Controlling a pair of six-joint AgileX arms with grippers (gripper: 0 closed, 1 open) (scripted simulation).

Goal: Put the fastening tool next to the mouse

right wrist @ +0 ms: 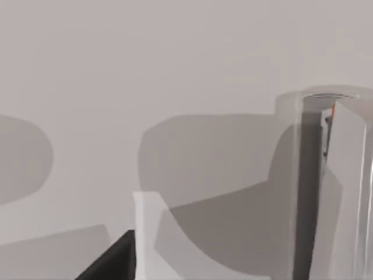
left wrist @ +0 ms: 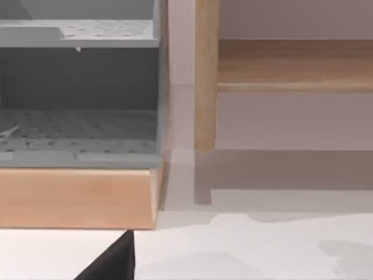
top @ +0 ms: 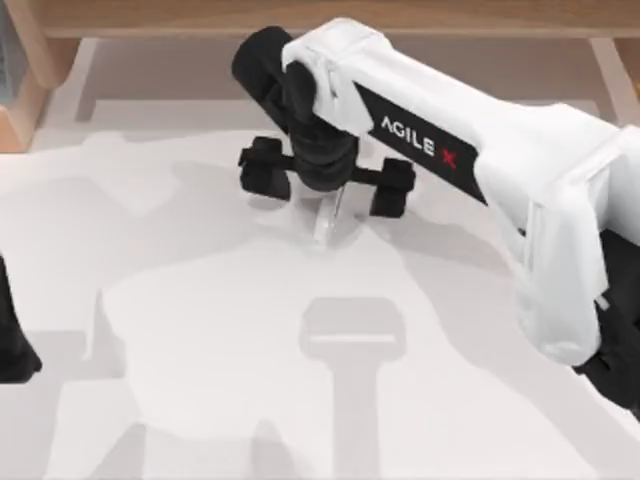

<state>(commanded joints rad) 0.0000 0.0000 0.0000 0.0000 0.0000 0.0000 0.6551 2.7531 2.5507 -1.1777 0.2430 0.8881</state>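
A white table (top: pixel 200 330) is filling most of the top view, with a wooden frame (top: pixel 330 15) running along its far edge. In the left wrist view, a grey perforated rack (left wrist: pixel 78 93) is sitting on a wooden base (left wrist: pixel 76 198), beside an upright wooden post (left wrist: pixel 206 76). A grey shadow is lying near the table's middle, well apart from the tool.

The right arm (top: pixel 500 160) is reaching in from the right side toward the far middle of the table, its wrist pointing down. The right gripper (top: pixel 325 180) is hanging with its black fingers (top: pixel 264 167) spread wide. The fastening tool (top: pixel 333 212), whitish with a thin dark line, is lying between and just below them, not pinched. The right wrist view is showing it close up (right wrist: pixel 332 186).

The left gripper (top: pixel 12 340) is sitting at the table's left edge; I cannot tell its state.
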